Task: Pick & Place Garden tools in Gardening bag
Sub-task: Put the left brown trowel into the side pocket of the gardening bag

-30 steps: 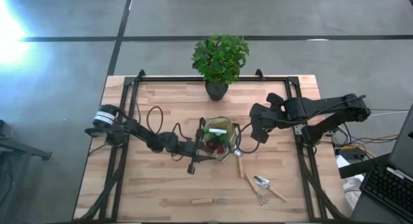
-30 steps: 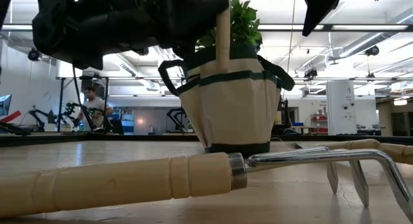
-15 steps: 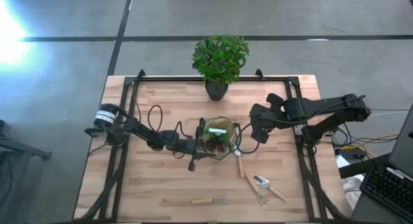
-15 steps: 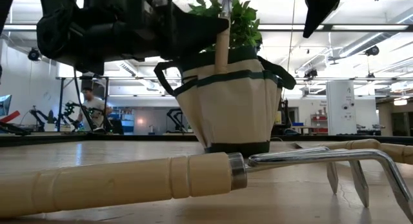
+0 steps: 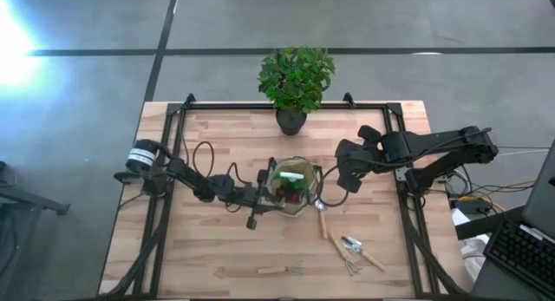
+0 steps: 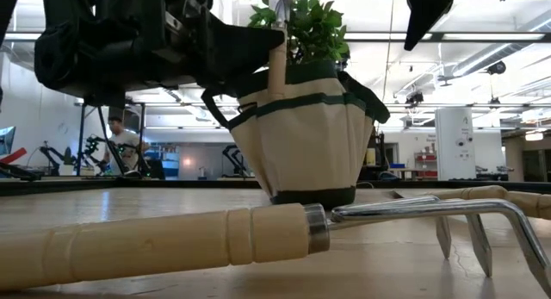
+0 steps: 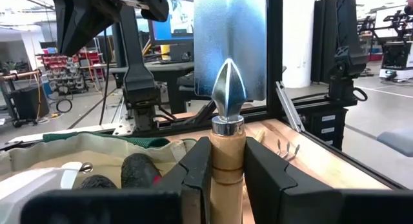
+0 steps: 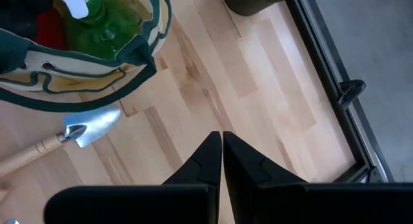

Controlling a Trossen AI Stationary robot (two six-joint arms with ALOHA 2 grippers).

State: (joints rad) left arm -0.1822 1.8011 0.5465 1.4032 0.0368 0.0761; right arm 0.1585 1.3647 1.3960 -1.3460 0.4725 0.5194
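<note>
Tabletop (image 5: 217,240) of pale wooden planks in a black metal frame, standing on a grey concrete floor; a leafy potted plant (image 5: 295,80) stands at the far edge. In the low view the room behind shows ceiling strip lights, equipment racks and a person (image 6: 120,144) at the far left. The gardening bag (image 5: 292,186) sits at mid-table, mouth up, with a green spray bottle (image 8: 106,20) and a red item (image 8: 48,27) inside. Loose on the wood lie a trowel (image 5: 320,214) just beside the bag, a second trowel (image 5: 357,249) and a fork (image 5: 347,263) side by side nearer the front right, and a rake (image 5: 279,270) alone near the front edge.

The left gripper (image 7: 227,169) is at the bag's left rim, fingers (image 7: 197,172) pinching the wooden handle of an upright trowel (image 7: 229,50), blade uppermost. The right gripper (image 8: 221,161) hovers above bare wood right of the bag, fingertips pressed together.

Compared with one second ago, the left gripper and its trowel have shifted slightly leftward, away from the bag's centre, and the bag leans with them; the right arm and the loose tools are unchanged.
</note>
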